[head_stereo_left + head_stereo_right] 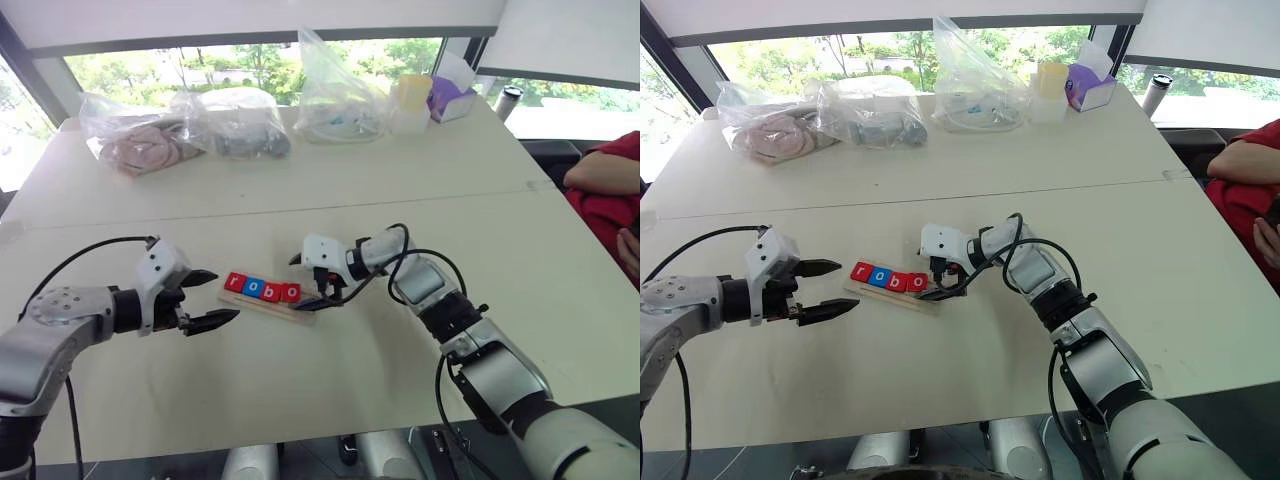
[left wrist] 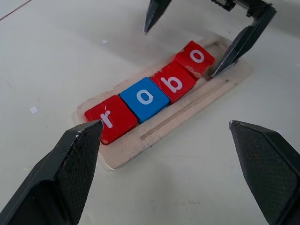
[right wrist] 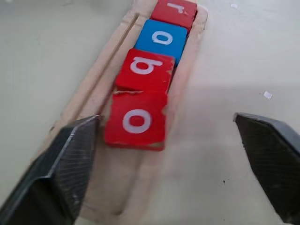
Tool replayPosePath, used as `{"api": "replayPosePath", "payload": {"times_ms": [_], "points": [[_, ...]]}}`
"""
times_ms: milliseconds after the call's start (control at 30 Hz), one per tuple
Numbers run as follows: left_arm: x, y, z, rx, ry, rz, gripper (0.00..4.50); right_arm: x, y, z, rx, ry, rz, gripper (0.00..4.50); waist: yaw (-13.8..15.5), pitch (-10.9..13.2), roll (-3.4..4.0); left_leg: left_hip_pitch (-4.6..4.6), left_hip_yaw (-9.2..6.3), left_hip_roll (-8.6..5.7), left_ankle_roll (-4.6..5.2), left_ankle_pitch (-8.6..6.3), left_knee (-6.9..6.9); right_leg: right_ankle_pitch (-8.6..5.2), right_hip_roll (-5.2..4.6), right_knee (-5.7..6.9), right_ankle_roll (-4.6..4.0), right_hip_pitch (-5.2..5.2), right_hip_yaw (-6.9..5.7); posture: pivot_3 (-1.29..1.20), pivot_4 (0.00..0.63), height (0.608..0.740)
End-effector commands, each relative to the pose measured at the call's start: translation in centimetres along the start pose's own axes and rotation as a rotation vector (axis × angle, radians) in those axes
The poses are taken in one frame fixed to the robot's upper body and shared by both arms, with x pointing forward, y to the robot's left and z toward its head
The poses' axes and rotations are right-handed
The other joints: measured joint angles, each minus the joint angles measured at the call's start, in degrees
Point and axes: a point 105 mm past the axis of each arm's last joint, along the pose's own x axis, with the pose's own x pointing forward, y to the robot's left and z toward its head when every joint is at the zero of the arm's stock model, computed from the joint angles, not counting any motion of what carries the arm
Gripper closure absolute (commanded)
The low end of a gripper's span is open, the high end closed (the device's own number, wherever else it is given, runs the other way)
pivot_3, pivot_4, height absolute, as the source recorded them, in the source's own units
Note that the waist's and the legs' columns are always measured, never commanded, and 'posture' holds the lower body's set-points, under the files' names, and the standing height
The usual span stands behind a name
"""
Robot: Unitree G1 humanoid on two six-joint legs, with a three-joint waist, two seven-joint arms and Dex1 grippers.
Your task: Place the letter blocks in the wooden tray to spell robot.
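The wooden tray (image 1: 262,300) lies in the middle of the table with several letter blocks in a row on it: a red r (image 1: 236,282), a blue o (image 1: 254,287), a red b (image 1: 272,290) and a red o (image 3: 136,119). The last o sits slightly askew against the b. My right gripper (image 3: 166,118) is open at the tray's right end, one finger beside that o, nothing clamped. Facing the tray's left end, just short of the r, my left gripper (image 1: 212,298) is open and empty.
Clear plastic bags (image 1: 185,128) of items, a pale cup (image 1: 412,100) and a purple tissue box (image 1: 450,98) line the table's far side. A person in red (image 1: 608,195) sits at the right edge. A seam (image 1: 300,208) crosses the table beyond the tray.
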Motion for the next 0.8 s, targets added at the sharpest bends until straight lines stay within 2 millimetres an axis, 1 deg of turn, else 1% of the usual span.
{"api": "replayPosePath", "payload": {"times_ms": [33,133,200,300,400,467,567,800], "points": [[0.0,0.3,0.8,0.035,-0.023,0.005,0.0,-1.0,-1.6,3.4,-0.016,-0.116,-0.058,0.03,0.0,0.0,0.0,0.0,0.0,0.0,0.0,0.0,0.0,0.0,0.0,0.0,0.01,0.0,0.0,0.0,0.15,0.74],[0.1,0.4,0.8,0.034,-0.027,0.007,0.0,-1.9,-2.7,4.7,0.014,-0.2,-0.105,0.03,-0.02,0.0,0.0,0.0,0.0,0.0,0.0,0.0,0.0,0.02,0.0,0.0,0.02,0.0,0.0,0.0,0.15,0.74],[0.1,0.4,0.9,0.033,-0.028,0.005,0.0,-2.5,-3.2,4.9,0.018,-0.215,-0.129,0.03,0.0,0.0,0.0,-0.01,-0.01,0.0,0.0,0.0,0.0,0.02,0.0,0.0,0.02,0.0,0.0,0.0,0.15,0.74],[0.1,0.3,0.8,0.03,-0.027,0.002,0.0,-2.8,-3.8,4.4,0.021,-0.208,-0.17,0.03,0.0,0.0,0.0,-0.01,-0.01,0.0,0.0,0.0,-0.01,0.02,-0.01,0.0,0.02,0.0,-0.01,0.0,0.15,0.74],[0.2,0.3,0.8,0.029,-0.027,0.0,0.0,-2.7,-4.6,3.4,0.022,-0.172,-0.228,0.03,-0.02,0.0,0.0,-0.01,-0.01,0.0,0.0,0.0,0.0,0.02,-0.01,0.0,0.02,0.0,-0.01,0.0,0.15,0.74],[0.2,0.3,0.9,0.029,-0.029,-0.002,0.0,-2.4,-5.0,2.4,-0.01,-0.125,-0.263,0.03,-0.02,0.0,0.0,-0.01,0.0,0.0,0.0,0.0,0.0,0.01,-0.01,0.0,0.02,0.0,0.0,0.0,0.15,0.74],[0.4,0.2,1.0,0.028,-0.034,-0.005,0.0,-1.8,-5.0,1.2,-0.051,-0.076,-0.262,0.03,-0.03,0.0,0.0,-0.01,0.0,0.0,0.0,0.0,0.0,0.02,-0.01,0.0,0.02,0.0,0.0,0.0,0.15,0.74],[0.3,0.3,1.1,0.026,-0.035,-0.001,0.0,-1.0,-3.7,0.4,-0.091,-0.051,-0.203,0.03,-0.07,0.0,0.0,0.0,-0.01,0.0,0.0,0.0,-0.04,0.02,0.0,0.0,0.02,-0.01,0.0,0.0,0.15,0.74]]}}
